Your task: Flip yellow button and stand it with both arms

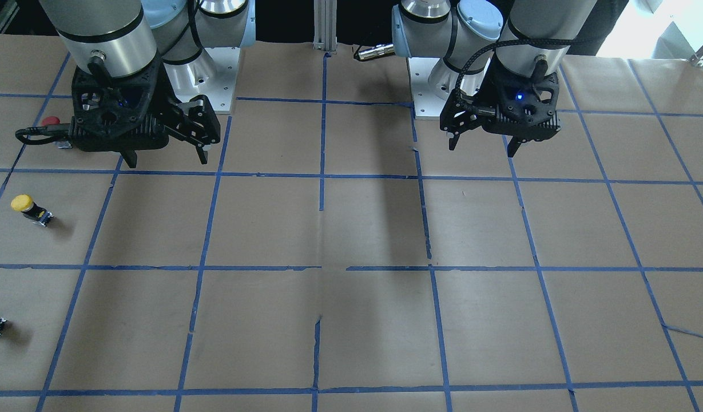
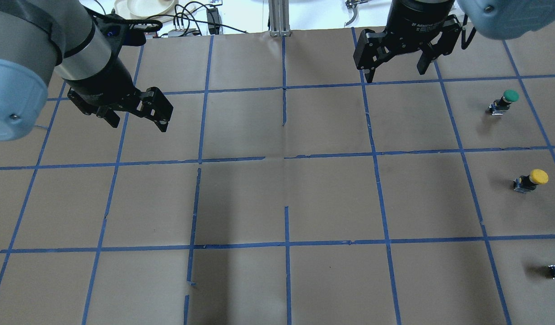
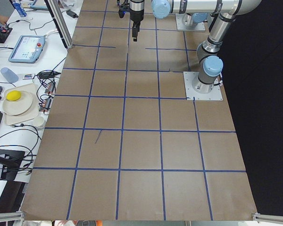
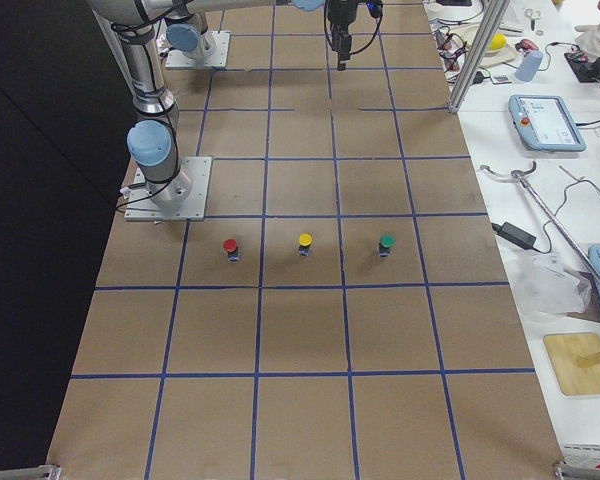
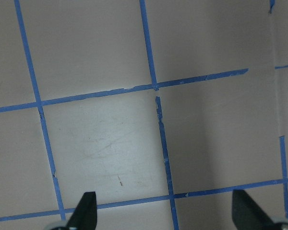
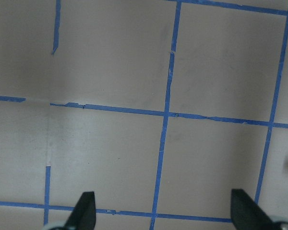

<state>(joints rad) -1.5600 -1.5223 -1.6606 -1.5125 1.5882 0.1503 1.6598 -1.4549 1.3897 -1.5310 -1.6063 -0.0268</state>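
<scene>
Okay, yellow button (image 2: 532,179) sits cap-up on the right side of the table (image 2: 331,194); right gripper (image 2: 397,74) is nearer than left gripper (image 2: 137,124), both spread wide, empty.

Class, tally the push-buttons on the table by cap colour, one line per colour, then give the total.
red button: 1
yellow button: 1
green button: 1
Total: 3
</scene>
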